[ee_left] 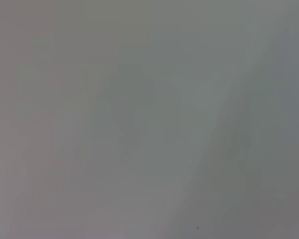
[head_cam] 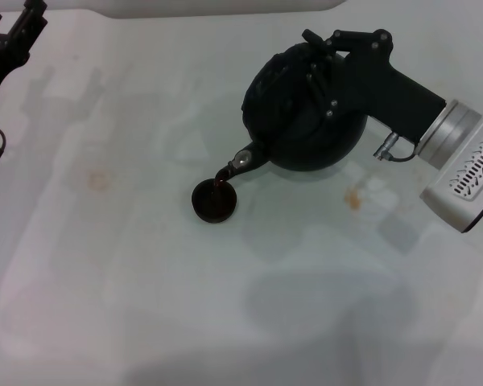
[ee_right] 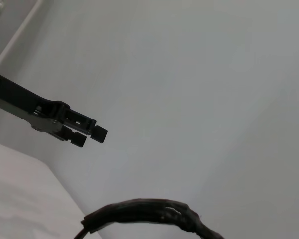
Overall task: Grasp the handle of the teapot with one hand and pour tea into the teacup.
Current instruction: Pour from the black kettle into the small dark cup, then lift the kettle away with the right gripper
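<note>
Now pouring: the right gripper (head_cam: 326,68) is clamped around the big round matte-black teapot's (head_cam: 306,121) arched handle (ee_right: 144,214), tilting dark tea (head_cam: 220,180) into the tiny black teacup (head_cam: 213,200). Next, I'd judge, level the pot before overflow. The left gripper (head_cam: 16,32) is parked; it is open, though how wide I cannot tell.

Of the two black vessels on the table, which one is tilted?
The teapot is tilted, spout down, held by its handle in the right gripper, with tea running into the teacup. The teacup is small and stands flat on the table.
</note>
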Available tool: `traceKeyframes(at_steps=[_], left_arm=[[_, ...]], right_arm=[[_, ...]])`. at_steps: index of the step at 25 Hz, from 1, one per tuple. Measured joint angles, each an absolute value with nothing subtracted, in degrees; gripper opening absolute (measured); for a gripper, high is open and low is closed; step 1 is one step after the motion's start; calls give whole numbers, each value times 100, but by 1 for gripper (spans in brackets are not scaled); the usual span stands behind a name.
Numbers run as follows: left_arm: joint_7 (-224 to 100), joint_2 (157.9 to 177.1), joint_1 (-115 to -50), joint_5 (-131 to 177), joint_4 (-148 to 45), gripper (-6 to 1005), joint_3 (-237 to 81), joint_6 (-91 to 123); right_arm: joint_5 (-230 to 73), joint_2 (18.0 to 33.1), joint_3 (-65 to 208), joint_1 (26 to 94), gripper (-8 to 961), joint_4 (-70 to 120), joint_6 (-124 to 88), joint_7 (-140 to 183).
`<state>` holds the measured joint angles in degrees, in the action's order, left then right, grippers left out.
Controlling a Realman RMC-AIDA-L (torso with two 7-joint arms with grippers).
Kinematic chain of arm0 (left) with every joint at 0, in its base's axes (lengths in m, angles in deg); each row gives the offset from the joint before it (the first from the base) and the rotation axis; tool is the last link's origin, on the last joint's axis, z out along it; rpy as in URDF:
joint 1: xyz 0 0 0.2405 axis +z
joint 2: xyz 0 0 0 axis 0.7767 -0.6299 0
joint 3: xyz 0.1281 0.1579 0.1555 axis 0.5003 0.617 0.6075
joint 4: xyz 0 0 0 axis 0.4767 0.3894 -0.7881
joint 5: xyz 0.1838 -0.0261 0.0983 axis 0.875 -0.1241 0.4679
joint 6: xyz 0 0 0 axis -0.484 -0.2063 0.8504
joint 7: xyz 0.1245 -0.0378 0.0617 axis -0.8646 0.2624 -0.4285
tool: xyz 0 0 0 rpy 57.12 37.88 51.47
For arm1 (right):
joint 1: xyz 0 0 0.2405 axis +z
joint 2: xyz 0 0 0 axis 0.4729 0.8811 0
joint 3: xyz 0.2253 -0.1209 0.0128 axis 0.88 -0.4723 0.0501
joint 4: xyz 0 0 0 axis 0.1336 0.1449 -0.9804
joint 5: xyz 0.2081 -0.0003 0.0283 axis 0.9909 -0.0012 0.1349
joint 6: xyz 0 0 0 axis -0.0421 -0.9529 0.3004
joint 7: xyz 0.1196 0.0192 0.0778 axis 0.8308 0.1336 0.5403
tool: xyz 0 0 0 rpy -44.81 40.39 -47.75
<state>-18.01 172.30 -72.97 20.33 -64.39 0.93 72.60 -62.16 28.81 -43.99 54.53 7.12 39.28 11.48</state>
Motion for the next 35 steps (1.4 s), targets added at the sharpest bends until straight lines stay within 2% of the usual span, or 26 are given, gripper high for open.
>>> traceKeyframes(at_steps=[35], left_arm=[[-1792, 17229, -7328, 2033, -6430, 878, 93, 7246]], right_arm=[[-6217, 2880, -4395, 5454, 120, 717, 3944, 852]])
